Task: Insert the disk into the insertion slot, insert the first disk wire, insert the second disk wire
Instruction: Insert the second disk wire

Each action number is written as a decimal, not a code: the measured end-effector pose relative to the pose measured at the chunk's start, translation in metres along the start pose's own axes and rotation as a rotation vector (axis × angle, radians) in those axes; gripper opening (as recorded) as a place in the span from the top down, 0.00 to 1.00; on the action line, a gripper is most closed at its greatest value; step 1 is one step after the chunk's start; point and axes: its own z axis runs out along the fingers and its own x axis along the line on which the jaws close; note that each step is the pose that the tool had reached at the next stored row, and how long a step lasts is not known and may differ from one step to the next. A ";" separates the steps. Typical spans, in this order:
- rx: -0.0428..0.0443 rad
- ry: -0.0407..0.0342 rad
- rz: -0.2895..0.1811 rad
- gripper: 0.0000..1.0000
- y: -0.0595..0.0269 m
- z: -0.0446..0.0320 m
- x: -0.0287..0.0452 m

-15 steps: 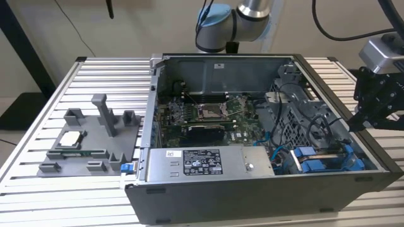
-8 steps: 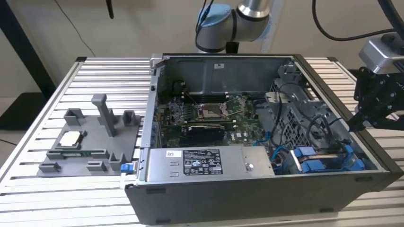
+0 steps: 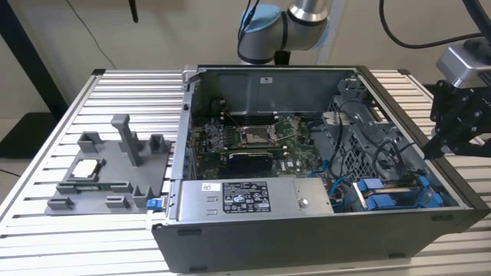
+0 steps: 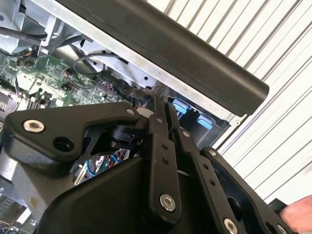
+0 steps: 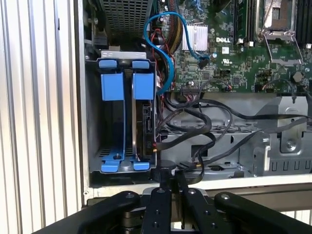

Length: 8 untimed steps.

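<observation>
A: Disk (image 5: 144, 119), where's it at?
B: In the insertion slot (image 5: 92, 126), clipped in its blue carrier (image 5: 143, 87). Stiff, heavyish, fragile imo, so hold it by the carrier, not the connector
A: Gripper (image 5: 169, 176)?
B: Fingers pressed together, near the slot. A white sticker and a black label on the PSU (image 3: 245, 198), not reading them

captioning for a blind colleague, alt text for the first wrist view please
The disk in its blue carrier sits in the insertion slot of an open computer case, black cables beside it; the gripper is near those cables.
</observation>
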 end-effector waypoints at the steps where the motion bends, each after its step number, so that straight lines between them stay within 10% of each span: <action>1: 0.0000 0.0000 0.001 0.84 0.0007 -0.0009 -0.0001; 8: 0.0007 0.0001 0.006 0.84 0.0121 -0.0041 -0.0004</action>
